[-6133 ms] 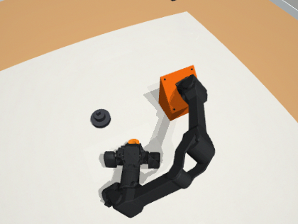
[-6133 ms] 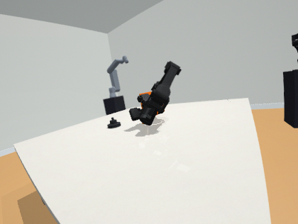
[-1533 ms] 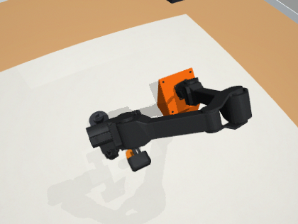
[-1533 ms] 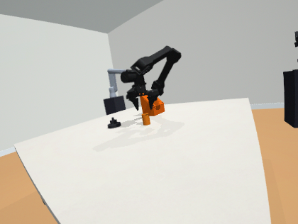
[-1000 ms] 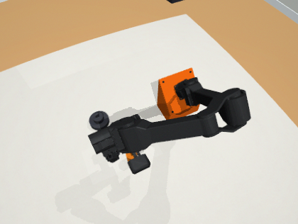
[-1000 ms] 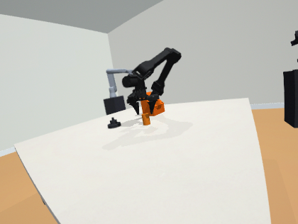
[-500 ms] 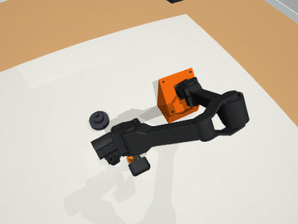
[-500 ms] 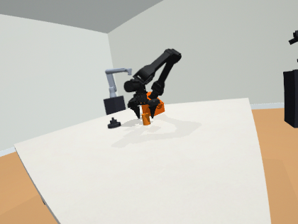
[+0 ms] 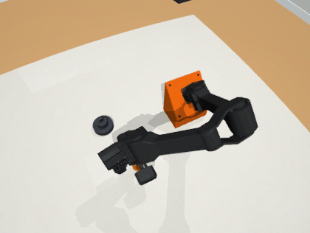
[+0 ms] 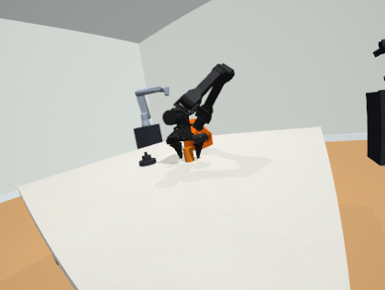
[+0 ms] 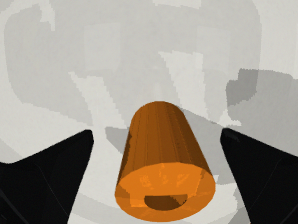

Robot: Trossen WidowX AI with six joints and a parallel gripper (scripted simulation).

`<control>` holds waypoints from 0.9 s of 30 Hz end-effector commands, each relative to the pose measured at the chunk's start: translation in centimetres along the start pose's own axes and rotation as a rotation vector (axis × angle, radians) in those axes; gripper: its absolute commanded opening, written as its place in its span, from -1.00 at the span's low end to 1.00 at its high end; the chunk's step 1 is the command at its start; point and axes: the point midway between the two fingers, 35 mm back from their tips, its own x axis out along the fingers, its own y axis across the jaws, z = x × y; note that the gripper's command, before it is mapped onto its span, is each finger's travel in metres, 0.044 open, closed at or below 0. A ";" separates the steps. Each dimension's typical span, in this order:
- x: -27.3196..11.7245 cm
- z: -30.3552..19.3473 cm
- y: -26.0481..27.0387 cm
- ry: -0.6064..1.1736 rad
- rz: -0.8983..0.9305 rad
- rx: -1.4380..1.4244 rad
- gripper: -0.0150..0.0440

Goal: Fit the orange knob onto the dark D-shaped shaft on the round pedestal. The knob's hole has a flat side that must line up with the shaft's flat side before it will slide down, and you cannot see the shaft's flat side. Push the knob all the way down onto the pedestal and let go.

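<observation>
The orange knob (image 9: 136, 167) (image 10: 188, 155) (image 11: 159, 142) stands upright on the white table. In the wrist view its D-shaped hole faces up, with the flat side toward the top of the picture. My gripper (image 10: 189, 157) (image 11: 158, 136) is open, pointing down, with one finger on each side of the knob and a gap on both sides. The arm hides most of the knob in the top view. The dark round pedestal (image 9: 97, 128) (image 10: 148, 162) stands apart from the knob, with its short shaft (image 10: 146, 155) pointing up. The shaft's flat side cannot be made out.
An orange wedge-shaped mount (image 9: 174, 94) (image 10: 207, 139) holds the arm's base on the white table (image 9: 55, 155) (image 10: 206, 229). A grey arm (image 10: 145, 109) on a dark block (image 10: 148, 136) stands in the background beyond the table.
</observation>
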 end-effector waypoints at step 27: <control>-5.3 0.6 -1.2 -0.002 -0.023 0.005 -0.49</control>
